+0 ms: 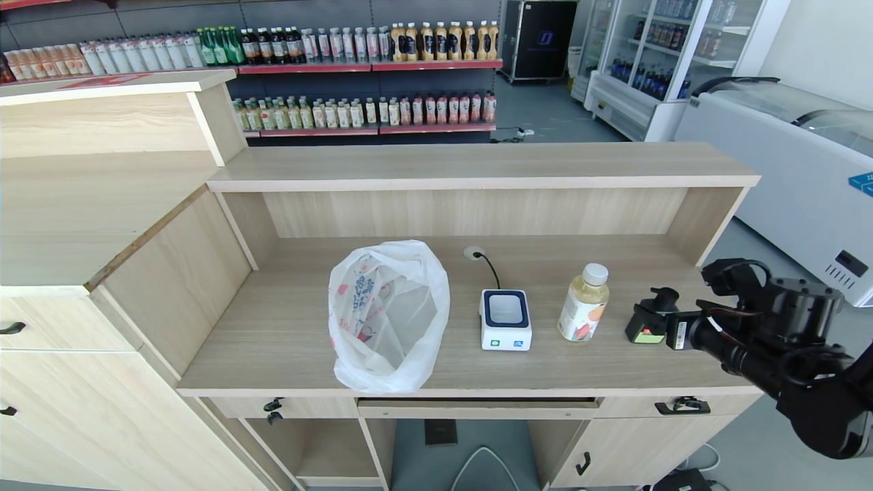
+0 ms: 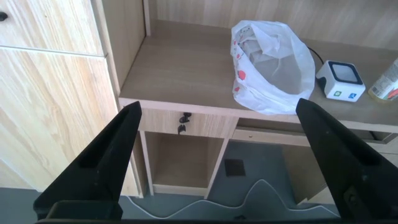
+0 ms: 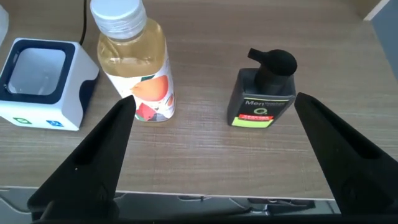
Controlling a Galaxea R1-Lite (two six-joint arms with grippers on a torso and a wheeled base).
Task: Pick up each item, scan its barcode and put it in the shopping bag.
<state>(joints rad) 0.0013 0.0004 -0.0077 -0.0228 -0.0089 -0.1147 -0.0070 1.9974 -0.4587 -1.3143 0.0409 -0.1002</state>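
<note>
A white plastic shopping bag (image 1: pixel 389 315) lies open on the wooden counter (image 1: pixel 286 327). To its right sits the white barcode scanner (image 1: pixel 505 318) with its cable running back. Further right stand a juice bottle (image 1: pixel 584 303) with a white cap and a black pump bottle (image 1: pixel 651 317). My right gripper (image 3: pixel 214 186) hovers open over the counter's front edge, facing both bottles; the pump bottle (image 3: pixel 264 90) and the juice bottle (image 3: pixel 134 62) stand beyond its fingertips, untouched. My left gripper (image 2: pixel 217 168) hangs open above counter height in front of the counter, looking toward the bag (image 2: pixel 270 59).
A raised shelf (image 1: pixel 477 167) runs along the counter's back, with side walls at both ends. A taller cabinet (image 1: pixel 82 204) stands to the left. Drawers with keys (image 2: pixel 183 122) sit under the counter front. Drink shelves and freezers stand behind.
</note>
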